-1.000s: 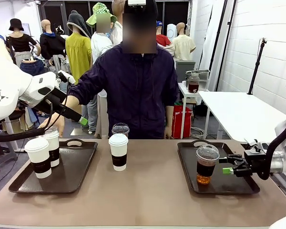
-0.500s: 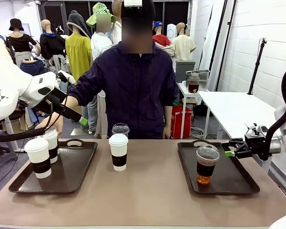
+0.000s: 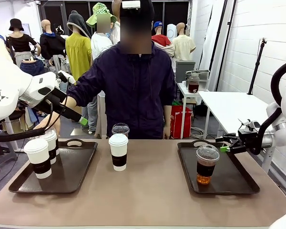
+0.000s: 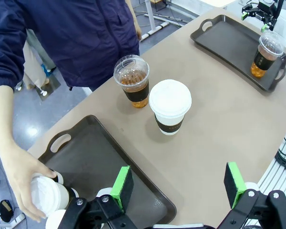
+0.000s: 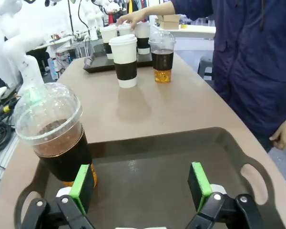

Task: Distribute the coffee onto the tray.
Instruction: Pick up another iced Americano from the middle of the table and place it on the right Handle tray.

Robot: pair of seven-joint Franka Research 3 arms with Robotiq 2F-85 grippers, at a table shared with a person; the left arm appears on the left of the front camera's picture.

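Paper cups (image 3: 39, 157) on left tray (image 3: 74, 169), dome-lidded cup (image 3: 206, 164) on right tray (image 3: 231, 176), two cups (image 3: 118, 152) on table (image 3: 152, 191) between

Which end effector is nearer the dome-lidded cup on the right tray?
Right. The right end effector hangs open just beside the dome-lidded cup; the left end effector is far off, over by the left tray.

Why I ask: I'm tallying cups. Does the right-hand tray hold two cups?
No, the tray holds a single clear cup of coffee.
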